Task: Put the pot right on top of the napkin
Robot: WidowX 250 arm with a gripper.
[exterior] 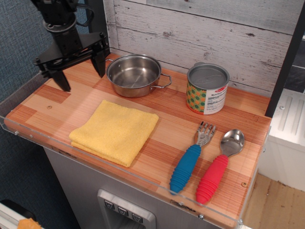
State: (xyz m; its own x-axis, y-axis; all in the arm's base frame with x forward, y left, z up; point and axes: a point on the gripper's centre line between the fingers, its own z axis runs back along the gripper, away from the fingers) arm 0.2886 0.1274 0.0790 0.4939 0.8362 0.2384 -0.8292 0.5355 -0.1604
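Left of the pot [133,75], which sat behind the napkin [115,131], the gripper [80,74] hung spread wide and empty; it should straddle the near rim squarely before closing.

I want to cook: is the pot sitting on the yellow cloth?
No, the pot sits on bare wood behind the yellow cloth.

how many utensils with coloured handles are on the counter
2: a blue-handled fork and a red-handled spoon side by side at the front right. None seem hidden.

One pot [134,75], napkin [115,131], can [207,88], fork [191,158], spoon [218,167].
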